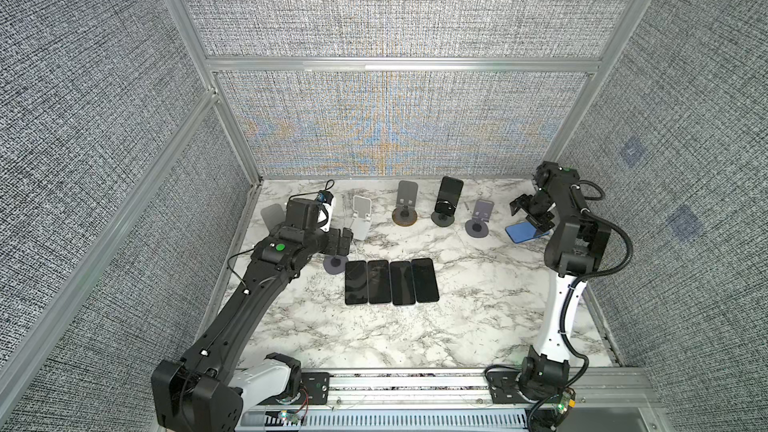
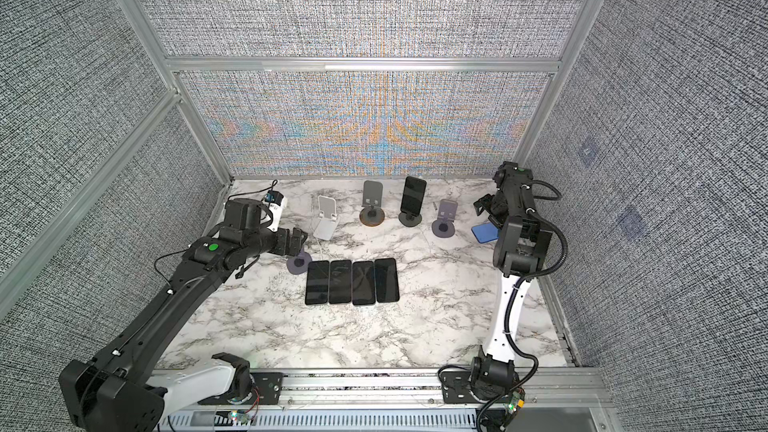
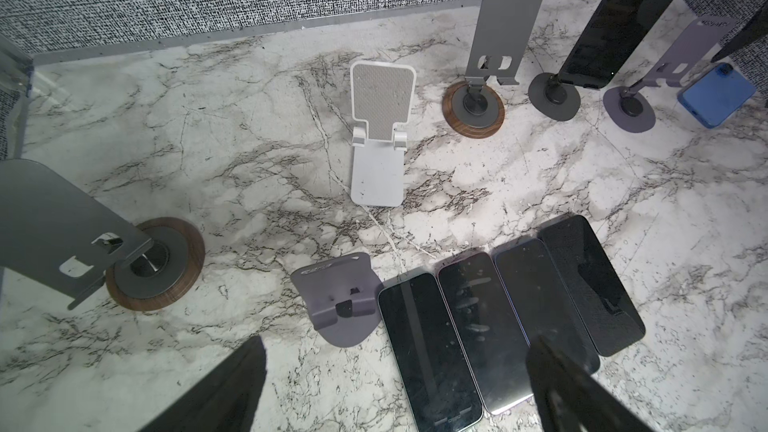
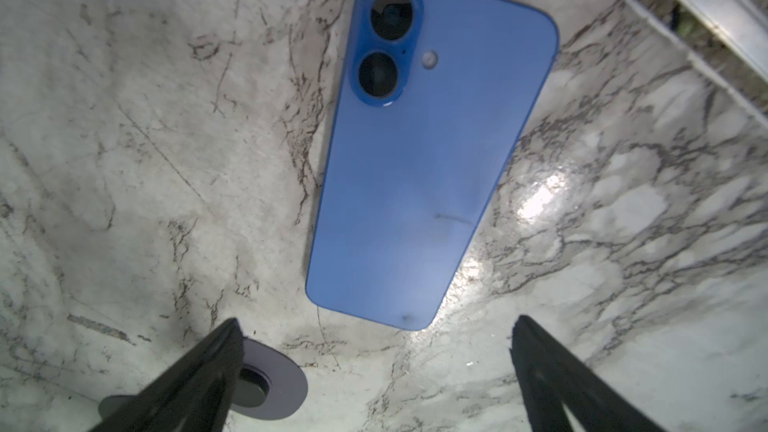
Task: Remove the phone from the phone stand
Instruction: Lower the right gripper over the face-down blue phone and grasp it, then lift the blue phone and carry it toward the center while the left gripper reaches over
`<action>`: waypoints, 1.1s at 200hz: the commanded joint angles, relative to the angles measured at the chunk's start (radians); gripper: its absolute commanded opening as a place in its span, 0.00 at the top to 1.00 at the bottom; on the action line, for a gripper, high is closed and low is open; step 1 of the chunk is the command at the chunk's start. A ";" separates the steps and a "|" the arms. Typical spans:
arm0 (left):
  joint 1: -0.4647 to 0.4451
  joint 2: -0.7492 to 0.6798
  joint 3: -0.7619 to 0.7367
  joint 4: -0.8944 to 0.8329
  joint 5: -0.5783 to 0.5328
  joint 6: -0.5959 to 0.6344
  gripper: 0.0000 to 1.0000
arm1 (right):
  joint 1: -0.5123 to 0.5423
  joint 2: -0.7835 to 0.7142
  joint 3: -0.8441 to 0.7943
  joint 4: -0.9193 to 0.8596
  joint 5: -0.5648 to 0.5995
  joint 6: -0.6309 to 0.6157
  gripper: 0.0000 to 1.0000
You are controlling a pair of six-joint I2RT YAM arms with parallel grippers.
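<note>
Now, black phone (image 1: 451, 193): standing upright on far stand (image 1: 443, 218).
Right gripper (image 4: 378, 321): hanging wide, nearer, phone lying just beneath.
Left gripper (image 3: 397, 340): hanging wide, farther.

Four phones (image 1: 378, 282) lie side by side at counter (image 1: 457, 326) centre. Behind them, a row of stands (image 1: 407, 195); one stand (image 1: 443, 218) carries an upright phone (image 1: 451, 194). Right of the end stand (image 1: 478, 224), a lone phone (image 1: 519, 233) lies flat.

left hand (image 3: 397, 347), right hand (image 4: 377, 321): both spread wide
</note>
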 commanded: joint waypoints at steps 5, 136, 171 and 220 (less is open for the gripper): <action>0.003 -0.009 -0.003 0.003 0.021 0.004 0.01 | -0.015 0.017 0.005 -0.011 -0.028 0.080 0.01; 0.011 -0.016 -0.004 0.004 0.024 0.006 0.01 | -0.026 0.170 0.108 -0.023 -0.046 0.131 0.01; 0.015 -0.033 -0.007 0.011 0.033 0.004 0.01 | -0.026 0.212 0.191 -0.107 -0.023 0.126 0.05; 0.021 -0.052 -0.011 0.020 0.042 -0.002 0.01 | -0.029 0.233 0.183 -0.147 -0.015 0.099 0.15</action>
